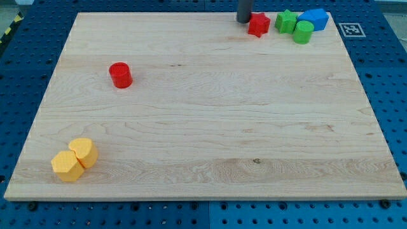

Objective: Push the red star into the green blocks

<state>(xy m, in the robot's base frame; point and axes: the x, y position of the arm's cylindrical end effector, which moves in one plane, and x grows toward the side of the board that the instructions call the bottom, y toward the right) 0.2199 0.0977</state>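
The red star [259, 25] is a small, bright red block with blunt points, lying flat near the view's top edge of the wooden board [203, 133], somewhat to the view's right of the middle. Just to its right, with a narrow strip of bare wood between them, sits the green star [285, 21], and close below and to the right of that stands the green cylinder [303, 32], the two green blocks near enough that I cannot tell whether they touch. Behind the cylinder, toward the view's top right, a blue block [315, 18] of angular shape lies against the green pair. No tray, bowl or other container shows anywhere; every block rests directly on the board. My tip [244, 21] is the lower end of the dark rod that comes down from the view's top, and it stands just to the left of the red star, touching or all but touching its left side; the rod has no jaws, so there is nothing to be apart or together. Well away, a red cylinder [120, 75] stands on the board's left half, and two yellow blocks [74, 159] sit pressed together near the bottom left corner.
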